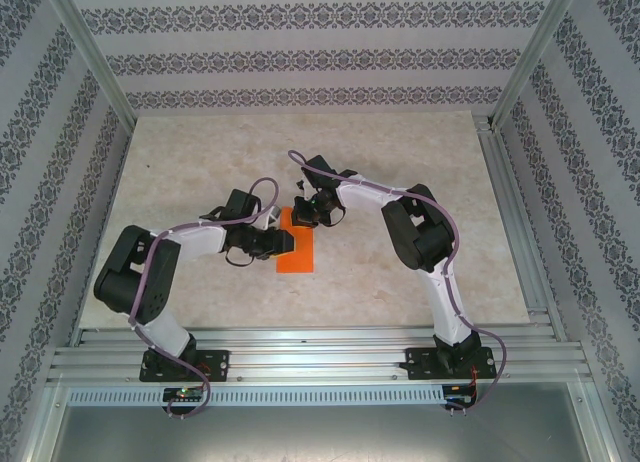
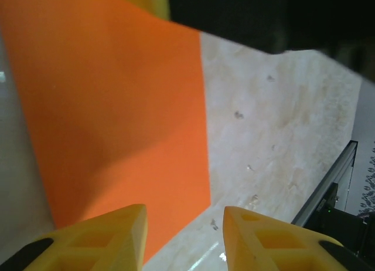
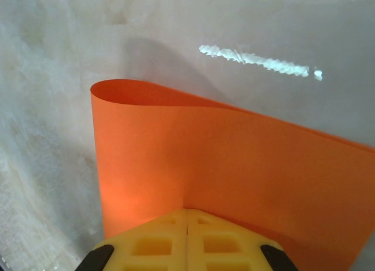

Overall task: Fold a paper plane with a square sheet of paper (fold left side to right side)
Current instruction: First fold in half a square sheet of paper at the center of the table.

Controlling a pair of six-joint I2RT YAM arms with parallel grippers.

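The square sheet of paper [image 1: 297, 254] is bright orange and lies mid-table as a narrow upright rectangle, bent over on itself. In the right wrist view the sheet [image 3: 234, 159] curls over in a soft loop at its left end. My right gripper [image 3: 186, 211] is shut with the paper's edge pinched at its tips, and it sits at the sheet's far end [image 1: 305, 214]. My left gripper [image 2: 184, 211] stands open low over the sheet's [image 2: 117, 118] corner, at the paper's left edge [image 1: 284, 241]. Its left finger [image 2: 117, 236] is above the paper and its right finger [image 2: 263, 239] above bare table. The paper plane is out of view.
The table [image 1: 400, 282] is pale marble-patterned. Aluminium rails [image 1: 320, 352] run along the near edge and the right side [image 1: 515, 222], and a rail [image 2: 328, 189] also shows in the left wrist view. Patterned walls enclose the cell. A white glare streak [image 3: 252, 60] lies on the table.
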